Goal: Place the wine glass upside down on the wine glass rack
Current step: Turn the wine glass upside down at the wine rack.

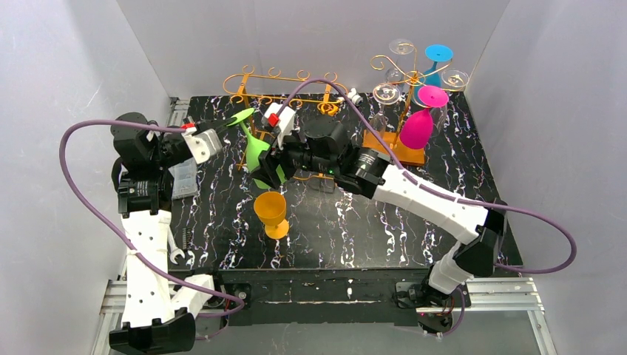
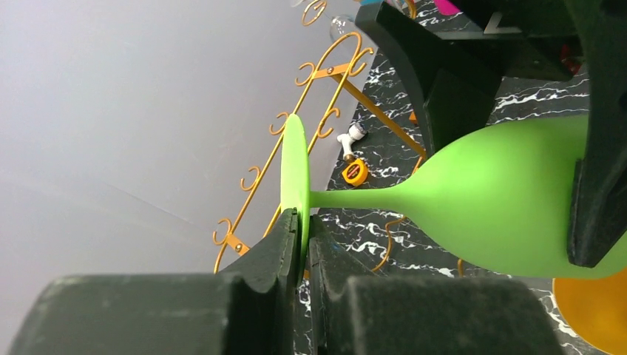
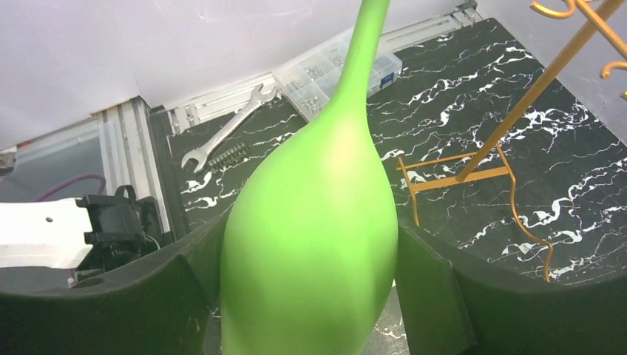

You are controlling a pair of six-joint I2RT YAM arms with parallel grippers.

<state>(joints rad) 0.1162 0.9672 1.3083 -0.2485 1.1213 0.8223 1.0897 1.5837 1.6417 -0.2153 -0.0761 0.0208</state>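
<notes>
Green wine glass [image 1: 253, 151] [image 2: 488, 200] [image 3: 318, 222]: hangs clear of the table [image 1: 414, 237], tilted, with the foot high and the bowl low. Spans the gap between the two grippers, stem bare from one to the other.

Left gripper [image 1: 231, 123] [image 2: 304, 222]: pinched together on the edge of the foot, nothing but the thin green disc between the fingertips. Holds the foot on edge, flat face turned away from the bowl.

Right gripper [image 1: 272, 166] [image 3: 310, 259]: spread wide around the bowl and pressed to it on both sides. Shows in the left wrist view as dark fingers [image 2: 595, 200] lying across the far end of the bowl.

Wine glass rack [image 1: 285, 80] [image 2: 325, 103]: stands just beyond the left fingertips, top rail of gold curls running away from the foot. Plants its leg and wire base [image 3: 458, 166] on the table to one side of the right gripper's fingers.

Orange glass [image 1: 270, 213] [image 2: 591, 310]: stands upright on the table right under the right gripper, close below the green bowl.

Second rack [image 1: 403, 74]: stands well behind the right gripper, past its wrist, hung with clear glasses [image 1: 386, 95], a blue one [image 1: 438, 55] and a pink one [image 1: 418, 126].

Wrench [image 1: 175, 248] [image 3: 222, 137] and clear parts box [image 1: 183, 177] [image 3: 340, 70]: lie flat on the table beneath the left arm, back from its gripper.
</notes>
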